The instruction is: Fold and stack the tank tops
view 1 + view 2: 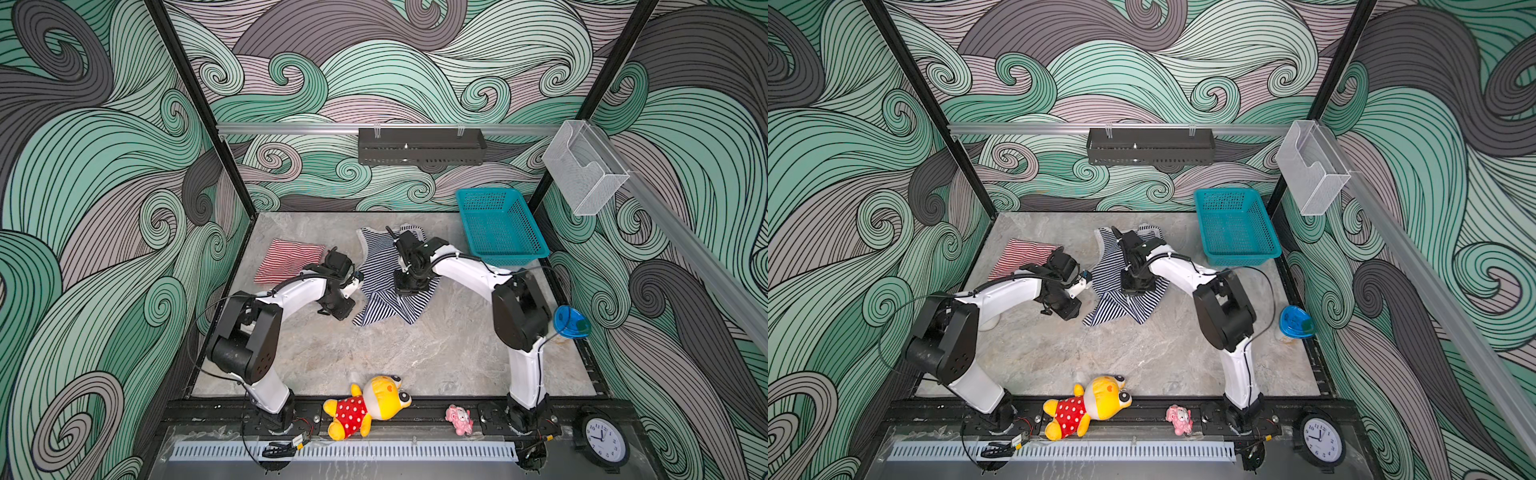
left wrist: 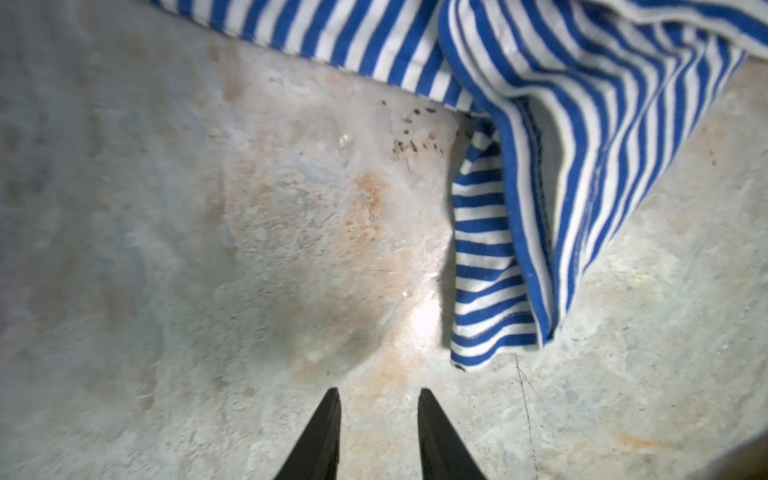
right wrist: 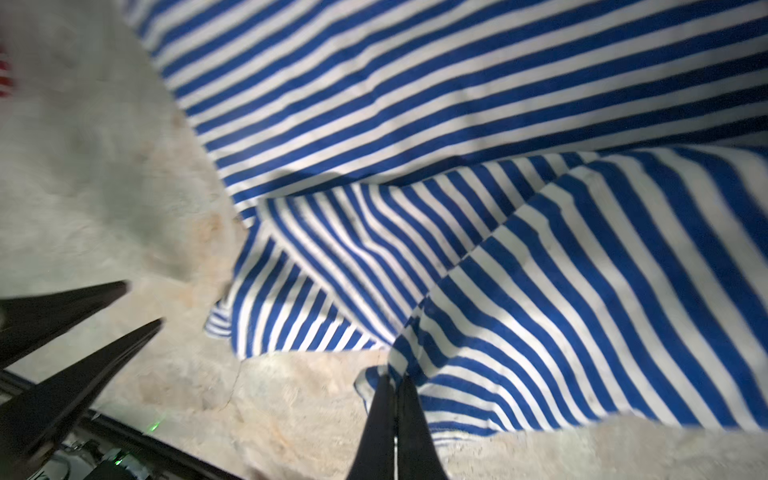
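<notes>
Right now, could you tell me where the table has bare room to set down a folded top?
The near half of the table is bare, between the navy tank top and the plush toy. A narrower strip runs along the far edge, left of the teal basket. The middle is crowded: navy tank top, left gripper, right gripper.

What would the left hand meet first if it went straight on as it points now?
The left hand probably meets the bare grey marble tabletop first; the navy-and-white striped tank top lies beyond; depth unclear.
</notes>
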{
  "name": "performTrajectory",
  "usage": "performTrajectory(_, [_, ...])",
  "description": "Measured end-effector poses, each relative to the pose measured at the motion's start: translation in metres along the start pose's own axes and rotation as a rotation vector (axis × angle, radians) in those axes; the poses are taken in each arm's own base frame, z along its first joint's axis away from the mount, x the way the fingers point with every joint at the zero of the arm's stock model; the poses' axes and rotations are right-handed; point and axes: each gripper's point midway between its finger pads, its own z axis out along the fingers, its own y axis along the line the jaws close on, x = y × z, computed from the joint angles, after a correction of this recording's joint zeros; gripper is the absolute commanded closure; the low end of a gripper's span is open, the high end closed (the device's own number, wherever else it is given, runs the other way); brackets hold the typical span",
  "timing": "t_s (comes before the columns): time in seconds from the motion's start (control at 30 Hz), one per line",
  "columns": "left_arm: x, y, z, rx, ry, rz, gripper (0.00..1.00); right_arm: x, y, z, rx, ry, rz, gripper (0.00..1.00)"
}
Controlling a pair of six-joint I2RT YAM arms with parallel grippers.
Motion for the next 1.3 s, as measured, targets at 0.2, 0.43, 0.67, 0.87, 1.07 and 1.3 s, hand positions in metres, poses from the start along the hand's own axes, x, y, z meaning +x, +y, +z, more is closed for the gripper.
performTrajectory(0.2, [-0.013,-0.017,0.003,0.108,-0.002,0.006,0.63,0.007,0.007,-0.062,-0.077,-0.131,-0.017,1.00])
performTrajectory(0.43, [-0.020,-0.023,0.024,0.150,0.050,0.011,0.63,0.029,-0.008,-0.040,-0.070,-0.075,0.020,1.00])
performTrajectory(0.67, [-0.020,-0.031,0.027,0.161,0.073,0.043,0.83,0.025,-0.012,-0.045,-0.089,-0.096,0.037,1.00])
performTrajectory(0.87, [-0.011,-0.039,0.025,0.181,0.114,0.054,1.00,0.016,-0.016,-0.057,-0.112,-0.135,0.056,1.00])
performTrajectory(1.07, [-0.036,-0.011,-0.033,0.076,0.003,0.031,1.00,0.004,-0.023,-0.106,-0.170,-0.252,0.079,1.00])
performTrajectory(1.3, [-0.093,0.045,-0.225,-0.215,-0.458,-0.022,1.00,-0.005,-0.010,-0.235,-0.304,-0.570,0.038,1.00])
